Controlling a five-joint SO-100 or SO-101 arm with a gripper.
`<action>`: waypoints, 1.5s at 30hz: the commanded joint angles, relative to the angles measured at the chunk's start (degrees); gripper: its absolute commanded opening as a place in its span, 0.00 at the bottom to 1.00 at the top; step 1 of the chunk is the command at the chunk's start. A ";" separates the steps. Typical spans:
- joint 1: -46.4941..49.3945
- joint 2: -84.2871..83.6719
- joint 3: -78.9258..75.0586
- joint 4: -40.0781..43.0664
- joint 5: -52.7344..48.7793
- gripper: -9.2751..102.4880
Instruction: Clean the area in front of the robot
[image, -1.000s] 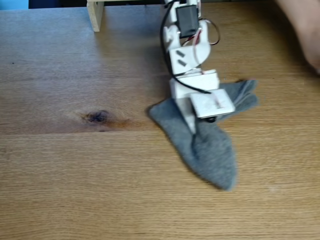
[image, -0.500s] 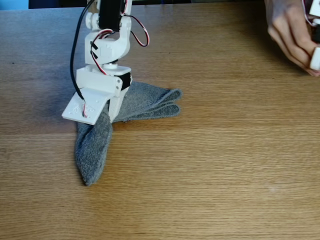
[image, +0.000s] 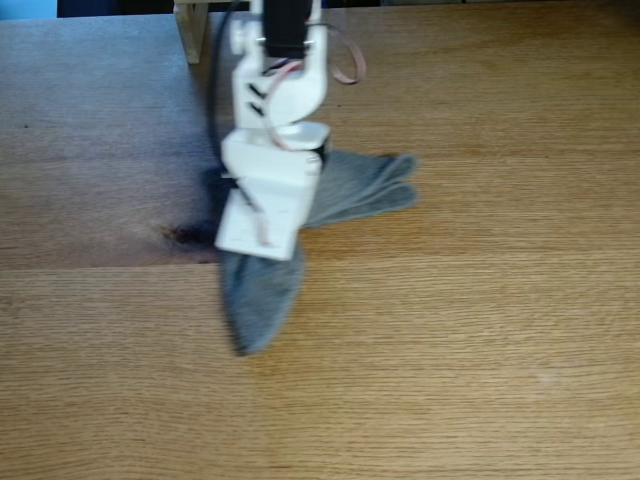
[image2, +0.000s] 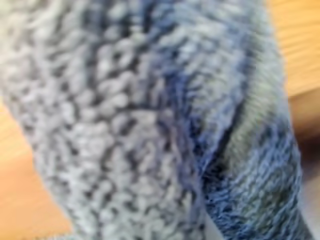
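In the fixed view, the far left edge shows a small blue patch (image: 27, 8) at the top corner, above the light-brown oak-grain worktop (image: 480, 330), whose plank seams run across from side to side. A little further right a pale wooden post (image: 191, 28) stands at the back edge. Below it, a dark oval knot (image: 185, 236) marks the wood, just left of the arm's lowest plate. Next comes the white robot arm (image: 275, 110), reaching down from the top edge in blocky segments, with a black motor (image: 283, 22) near the top and thin wires looping off to its right. Its flat white end plate sits tilted over a grey cloth (image: 365, 188) and hides the jaws (image: 262, 262), so I cannot tell whether they are clenched or released. The cloth lies on the worktop under and around the arm's end: 1 pointed part runs down toward the camera, below the plate, and 2 folded layers spread out to the right. The right half of the worktop is bare wood, with a tiny whitish speck (image: 543, 378) low down. In the wrist view the cloth (image2: 125, 115) shows very close as blurred grey-blue knit with a fold running down its right part, and slivers of the worktop (image2: 295, 45) show at the upper right and lower left.
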 joint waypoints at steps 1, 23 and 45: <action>-12.74 6.06 0.00 2.81 3.16 0.08; 11.78 32.78 0.00 10.02 -11.51 0.08; 20.65 86.57 54.05 10.46 -14.50 0.08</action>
